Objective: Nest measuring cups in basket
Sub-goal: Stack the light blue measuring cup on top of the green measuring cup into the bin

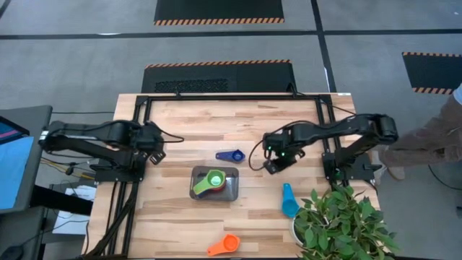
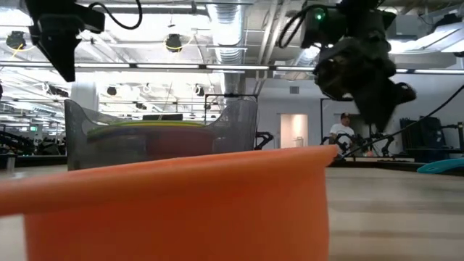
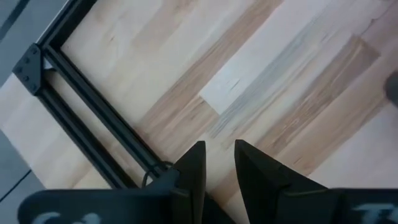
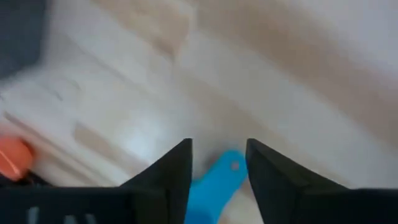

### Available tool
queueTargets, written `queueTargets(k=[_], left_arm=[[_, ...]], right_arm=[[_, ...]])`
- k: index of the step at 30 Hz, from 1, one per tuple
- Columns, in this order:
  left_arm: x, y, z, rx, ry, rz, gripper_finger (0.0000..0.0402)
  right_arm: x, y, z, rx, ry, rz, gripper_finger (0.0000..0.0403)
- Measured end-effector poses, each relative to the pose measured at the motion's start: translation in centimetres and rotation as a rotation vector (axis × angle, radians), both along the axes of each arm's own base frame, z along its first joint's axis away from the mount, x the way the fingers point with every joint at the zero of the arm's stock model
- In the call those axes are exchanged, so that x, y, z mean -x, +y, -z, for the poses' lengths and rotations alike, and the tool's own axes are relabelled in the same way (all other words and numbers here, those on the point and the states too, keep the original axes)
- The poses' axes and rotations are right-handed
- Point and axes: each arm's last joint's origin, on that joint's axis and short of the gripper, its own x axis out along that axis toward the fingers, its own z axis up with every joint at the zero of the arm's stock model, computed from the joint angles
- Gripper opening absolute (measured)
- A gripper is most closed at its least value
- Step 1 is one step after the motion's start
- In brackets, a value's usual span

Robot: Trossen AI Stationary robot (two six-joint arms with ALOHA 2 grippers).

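The dark grey basket (image 1: 232,189) stands at the table's middle and holds nested measuring cups, a green one (image 1: 210,180) on top. A dark blue cup (image 1: 230,155) lies just beyond it. A light blue cup (image 1: 289,200) lies to its right, and an orange cup (image 1: 224,245) lies near the front edge. My right gripper (image 1: 276,165) hangs open above the table between the dark blue and light blue cups. In the right wrist view the light blue cup's handle (image 4: 227,171) shows past its open fingers. My left gripper (image 3: 219,146) is at the table's left over bare wood, narrowly open with nothing between its fingers.
A potted plant (image 1: 339,224) stands at the front right corner, close to the light blue cup. Black frame rails (image 1: 231,97) run along the table's far and side edges. A person (image 1: 433,137) stands beyond the table's right side.
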Motion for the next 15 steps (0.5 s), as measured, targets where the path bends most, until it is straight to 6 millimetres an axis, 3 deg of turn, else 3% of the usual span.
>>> queueTargets(k=[7,15], left_arm=[[0.6,0.1,0.1,-0.045,-0.021,0.016,0.0074],[0.5,0.2,1.1,-0.061,0.008,0.049,0.0074]], right_arm=[[0.0,2.1,1.2,-0.095,0.132,0.005,0.0221],[1.0,5.3,0.3,-0.118,0.176,-0.006,0.0214]])
